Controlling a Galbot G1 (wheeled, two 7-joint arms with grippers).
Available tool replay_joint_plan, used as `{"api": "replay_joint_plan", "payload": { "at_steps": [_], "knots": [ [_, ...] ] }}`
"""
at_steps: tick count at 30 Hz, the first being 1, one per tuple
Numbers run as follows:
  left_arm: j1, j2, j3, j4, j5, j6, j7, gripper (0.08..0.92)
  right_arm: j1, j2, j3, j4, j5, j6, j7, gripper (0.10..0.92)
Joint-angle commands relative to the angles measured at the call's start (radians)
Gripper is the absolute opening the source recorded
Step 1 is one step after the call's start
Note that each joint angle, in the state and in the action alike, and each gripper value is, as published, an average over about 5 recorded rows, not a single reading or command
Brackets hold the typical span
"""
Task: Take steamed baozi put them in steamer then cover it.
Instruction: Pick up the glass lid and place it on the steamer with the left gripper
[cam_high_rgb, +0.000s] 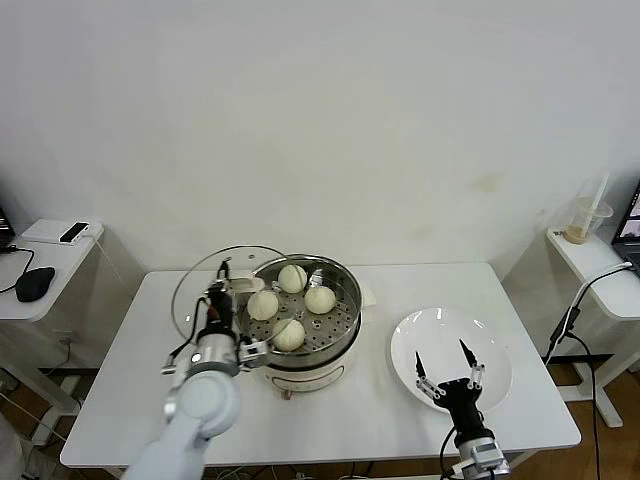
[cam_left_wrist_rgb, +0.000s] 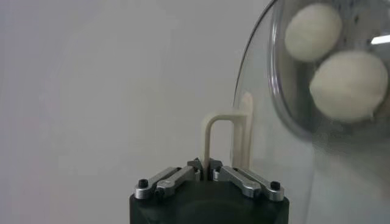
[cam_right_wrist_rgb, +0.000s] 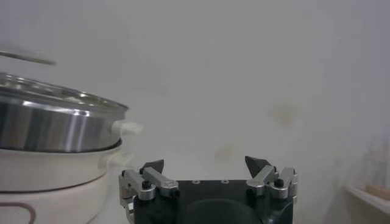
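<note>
**Q:** Since all four steamed baozi (cam_high_rgb: 290, 304) are already sitting on the perforated tray, why is the lid hanging off to the side instead of on top?

**A:** Because I'm mid-carry, basically. My left gripper (cam_high_rgb: 222, 293) is clenched on the cream handle (cam_left_wrist_rgb: 226, 139) of the cover (cam_high_rgb: 212, 290), and I've got the glass held roughly level at the left-centre of the head view, its rim overlapping the left side of the steamer (cam_high_rgb: 303, 322). Holding it by the handle is the only sane grip; the glass gives me nothing to pinch. In my left wrist view you can see two buns through the glass at the upper right, so the lid is close to the pot but not seated.

**Q:** And your other arm?

**A:** My right gripper (cam_high_rgb: 448, 375) is parked low in the lower right of the head view, fingers spread wide with nothing in them, over the near edge of the white plate (cam_high_rgb: 492, 342). The plate is bare now, so I reckon that side's job is done and it just stays clear of the lid.

**Q:** What's left?

**A:** My guess: keep the cover level, centre it over the rim, lower it, let go. The glass could clip a bun or the rim if I rush.
</note>
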Motion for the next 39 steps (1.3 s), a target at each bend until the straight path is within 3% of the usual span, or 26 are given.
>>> {"api": "replay_joint_plan", "payload": {
  "at_steps": [1, 18, 39],
  "knots": [
    [-0.108, -0.205, 0.119, 0.077, 0.236, 0.030, 0.138, 0.140, 0.010, 0.002, -0.019, -0.013, -0.021, -0.004, 0.000, 0.823],
    [-0.112, -0.278, 0.160, 0.137, 0.281, 0.030, 0.160, 0.140, 0.020, 0.008, -0.038, -0.036, -0.033, -0.008, 0.001, 0.823],
    [-0.089, -0.283, 0.146, 0.151, 0.282, 0.029, 0.154, 0.140, 0.017, 0.010, -0.050, -0.035, -0.039, -0.006, -0.001, 0.823]
  ]
}}
